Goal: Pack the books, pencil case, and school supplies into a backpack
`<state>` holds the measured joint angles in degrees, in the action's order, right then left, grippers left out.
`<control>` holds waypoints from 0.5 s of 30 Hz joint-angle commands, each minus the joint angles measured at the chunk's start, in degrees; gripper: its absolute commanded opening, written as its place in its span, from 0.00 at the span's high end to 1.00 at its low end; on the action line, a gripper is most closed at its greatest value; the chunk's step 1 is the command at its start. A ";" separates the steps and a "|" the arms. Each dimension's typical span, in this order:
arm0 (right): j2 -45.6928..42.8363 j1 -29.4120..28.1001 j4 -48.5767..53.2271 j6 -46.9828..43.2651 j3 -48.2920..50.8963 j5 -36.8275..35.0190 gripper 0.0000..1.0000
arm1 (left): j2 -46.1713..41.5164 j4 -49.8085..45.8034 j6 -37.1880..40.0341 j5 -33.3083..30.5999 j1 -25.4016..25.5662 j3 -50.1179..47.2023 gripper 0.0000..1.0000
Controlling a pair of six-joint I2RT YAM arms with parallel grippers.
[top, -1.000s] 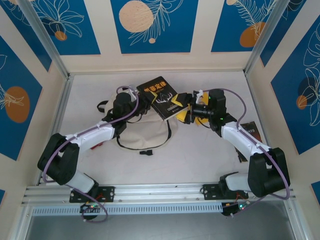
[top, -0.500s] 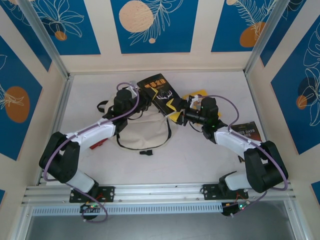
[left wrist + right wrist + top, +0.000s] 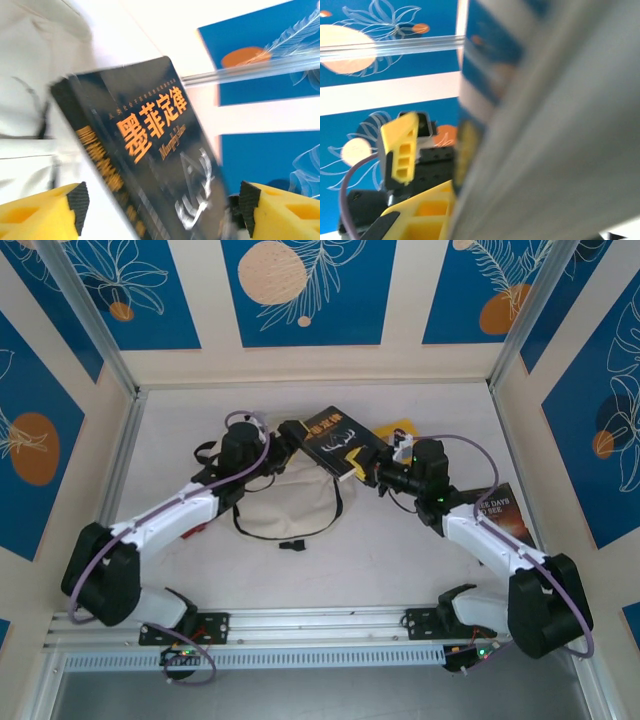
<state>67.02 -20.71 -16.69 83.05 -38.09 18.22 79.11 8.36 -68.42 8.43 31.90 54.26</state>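
My right claw (image 3: 372, 469) pinches the black book (image 3: 335, 434) aloft just beyond the backpack (image 3: 290, 510), my left claw (image 3: 162, 202) gapes wide around it, and nothing looks packed yet, with the brown book (image 3: 500, 506) waiting on the surface (image 3: 400, 560) at right.

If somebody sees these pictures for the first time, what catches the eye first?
A black book with orange lettering, held up at the rear middle of the table. The right gripper appears to clamp its right edge, while the left gripper stands open around its other end. Close by lies the cream-beige backpack.
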 commanded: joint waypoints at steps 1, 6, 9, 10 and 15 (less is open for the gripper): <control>-4.14 1.77 13.13 -12.38 -5.65 -3.46 1.00 | -2.99 -25.33 18.05 -4.06 -0.61 5.93 0.14; -6.13 4.93 22.61 -20.22 -8.57 -4.33 1.00 | -0.95 -47.90 34.29 -7.75 -0.31 12.05 0.13; -6.59 6.11 25.30 -22.45 -9.26 -4.79 1.00 | 0.46 -54.41 34.62 -10.56 -0.01 12.68 0.15; -6.72 6.25 25.73 -22.82 -9.29 -5.10 1.00 | 0.85 -54.63 34.13 -9.92 0.14 12.27 0.17; -6.71 6.36 25.85 -22.58 -8.94 -5.08 1.00 | 4.50 -53.97 31.28 -9.49 3.71 12.16 0.23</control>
<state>61.71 -14.39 10.20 63.31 -44.91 13.21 81.71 -40.84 -38.17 0.38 33.47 65.73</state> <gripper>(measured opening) 0.174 0.776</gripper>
